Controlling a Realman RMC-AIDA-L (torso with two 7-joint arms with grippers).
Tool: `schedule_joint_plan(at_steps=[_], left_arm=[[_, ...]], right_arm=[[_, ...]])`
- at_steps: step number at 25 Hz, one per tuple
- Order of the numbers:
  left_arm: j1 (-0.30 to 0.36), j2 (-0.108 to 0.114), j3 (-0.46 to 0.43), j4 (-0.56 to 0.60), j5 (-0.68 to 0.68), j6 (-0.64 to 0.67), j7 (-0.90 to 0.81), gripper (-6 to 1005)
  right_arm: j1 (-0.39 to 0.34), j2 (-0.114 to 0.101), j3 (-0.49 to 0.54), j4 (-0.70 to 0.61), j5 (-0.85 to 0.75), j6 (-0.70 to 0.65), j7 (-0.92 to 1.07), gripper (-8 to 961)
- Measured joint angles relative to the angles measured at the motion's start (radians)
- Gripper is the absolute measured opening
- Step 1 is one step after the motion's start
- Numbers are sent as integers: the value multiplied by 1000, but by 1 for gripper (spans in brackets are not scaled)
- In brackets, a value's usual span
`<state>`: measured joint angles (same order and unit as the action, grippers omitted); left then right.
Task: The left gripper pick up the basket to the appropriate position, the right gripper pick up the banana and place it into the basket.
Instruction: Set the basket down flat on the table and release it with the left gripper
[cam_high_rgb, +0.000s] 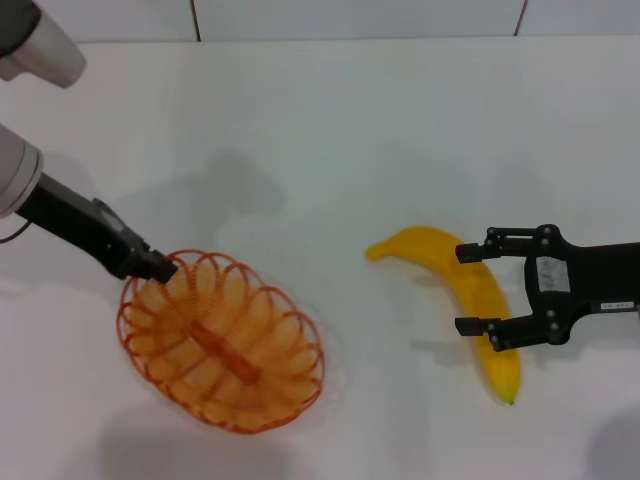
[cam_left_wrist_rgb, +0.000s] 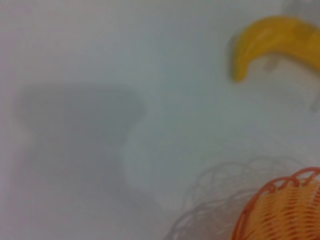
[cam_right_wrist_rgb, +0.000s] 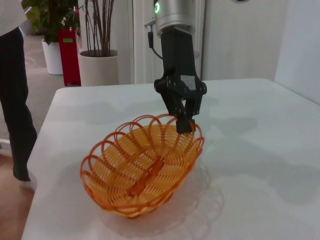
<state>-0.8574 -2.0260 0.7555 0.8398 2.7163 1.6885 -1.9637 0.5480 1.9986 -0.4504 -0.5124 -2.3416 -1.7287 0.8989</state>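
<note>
The left claw (cam_high_rgb: 160, 266) is pinching the basket (cam_high_rgb: 222, 340) rim, closed on the wire. The right claw (cam_high_rgb: 478, 289) is hovering above the banana (cam_high_rgb: 470, 290), fingers spread; we are judging the grasp and the placing still undone.

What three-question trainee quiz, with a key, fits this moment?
1. True or false: the banana already lies in the basket.
2. What does the left gripper grip? A) basket rim B) banana C) nothing
3. Fill in: the right gripper, fingers open, hovers above the ____.

Key: 1 false, it lies on the table, apart from the basket. 2 A, shut on the rim, as the right wrist view shows. 3 banana.
</note>
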Motion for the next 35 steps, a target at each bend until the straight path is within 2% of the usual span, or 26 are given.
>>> schedule_joint_plan(at_steps=[8,14,21,35], left_arm=[[8,-6,-46,-18,-81,8,-115,72],[11,-9,-49,-78,-174,-86,-190,69],[6,-8,-50,-147,-189,-193,-235,67],[-26,-12,-41,-250,-233,-208,-336,69]], right_arm=[[0,-1,-1,0,3,0,0,822],[2,-1,-1,0,4,0,0,822],[7,-1,-1,0,4,0,0,822],[17,3,-1,0,4,0,0,821]])
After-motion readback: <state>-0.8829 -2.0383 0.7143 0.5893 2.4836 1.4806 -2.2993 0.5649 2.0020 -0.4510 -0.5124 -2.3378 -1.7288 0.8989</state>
